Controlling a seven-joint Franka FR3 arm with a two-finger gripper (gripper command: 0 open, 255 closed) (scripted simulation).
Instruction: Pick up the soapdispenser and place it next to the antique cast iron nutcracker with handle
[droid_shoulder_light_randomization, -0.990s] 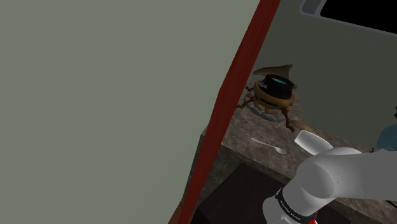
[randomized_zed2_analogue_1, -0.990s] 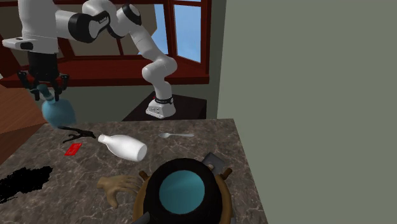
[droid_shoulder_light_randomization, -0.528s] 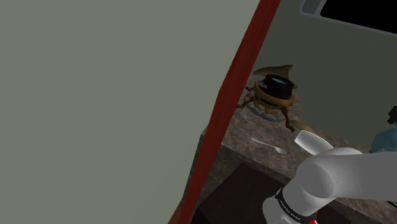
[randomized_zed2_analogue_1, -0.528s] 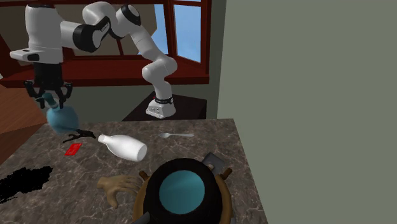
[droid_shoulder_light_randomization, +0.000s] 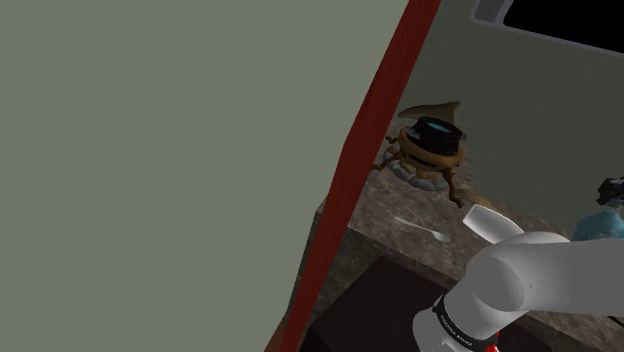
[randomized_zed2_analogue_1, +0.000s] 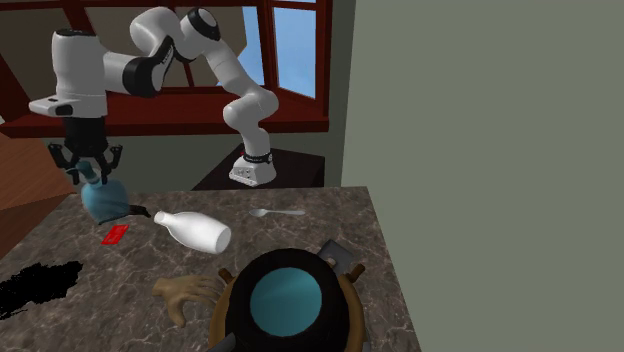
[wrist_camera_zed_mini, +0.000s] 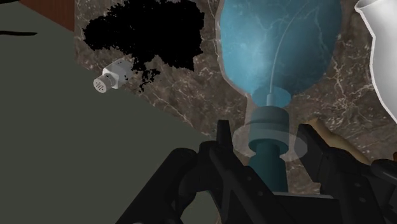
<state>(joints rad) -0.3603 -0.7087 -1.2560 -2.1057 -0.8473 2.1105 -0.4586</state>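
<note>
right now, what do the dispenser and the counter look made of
Dispenser: translucent blue and glossy, probably glass or clear plastic; the pump tube shows through its body. Counter: brown stone, marble-like, judging by the pale veins across its mottled surface.
</note>
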